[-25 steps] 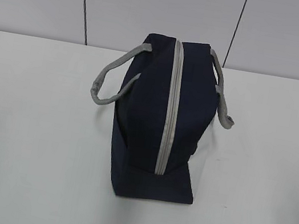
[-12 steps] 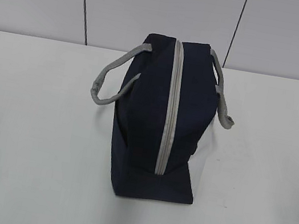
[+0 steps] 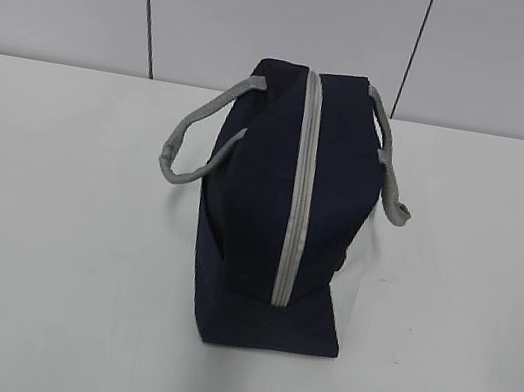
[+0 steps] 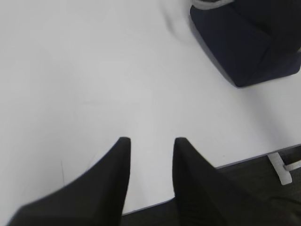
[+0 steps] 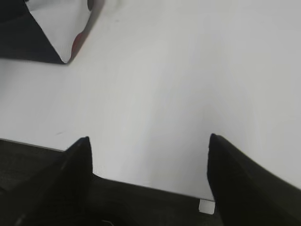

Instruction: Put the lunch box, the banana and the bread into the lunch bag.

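White table [image 3: 45,219] carries only the bag [image 3: 273,218] at its middle, zipper [image 3: 299,192] closed, no food in sight, so with my left gripper [image 4: 151,141] slightly parted and my right gripper [image 5: 148,139] spread wide, both empty, I should steady one handle [image 3: 189,148] before unzipping.

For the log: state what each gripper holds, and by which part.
Nothing is held. The left gripper and right gripper both hang open over bare table, apart from the lunch bag.
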### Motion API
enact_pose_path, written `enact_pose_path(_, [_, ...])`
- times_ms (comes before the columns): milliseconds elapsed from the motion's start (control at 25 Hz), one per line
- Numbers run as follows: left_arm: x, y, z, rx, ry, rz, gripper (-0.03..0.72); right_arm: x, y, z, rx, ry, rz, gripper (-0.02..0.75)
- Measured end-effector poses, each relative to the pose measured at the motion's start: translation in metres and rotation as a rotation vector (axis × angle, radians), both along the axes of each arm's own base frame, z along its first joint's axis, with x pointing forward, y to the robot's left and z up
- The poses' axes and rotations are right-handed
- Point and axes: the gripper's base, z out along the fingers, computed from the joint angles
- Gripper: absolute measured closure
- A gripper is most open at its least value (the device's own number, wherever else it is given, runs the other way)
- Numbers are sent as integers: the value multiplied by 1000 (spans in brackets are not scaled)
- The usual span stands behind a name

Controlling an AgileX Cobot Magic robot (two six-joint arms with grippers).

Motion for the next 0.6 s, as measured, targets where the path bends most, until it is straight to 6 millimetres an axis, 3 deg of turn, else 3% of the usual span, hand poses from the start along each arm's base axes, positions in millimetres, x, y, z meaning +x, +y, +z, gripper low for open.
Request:
enact_pose_path(360, [-11,2,-1,-12,-60,41,452,-28,0,1,-2,-171,1,157])
enact_pose_path(600, [-14,2,-1,-16,-77,41,452,-33,0,0,-2,-207,1,157])
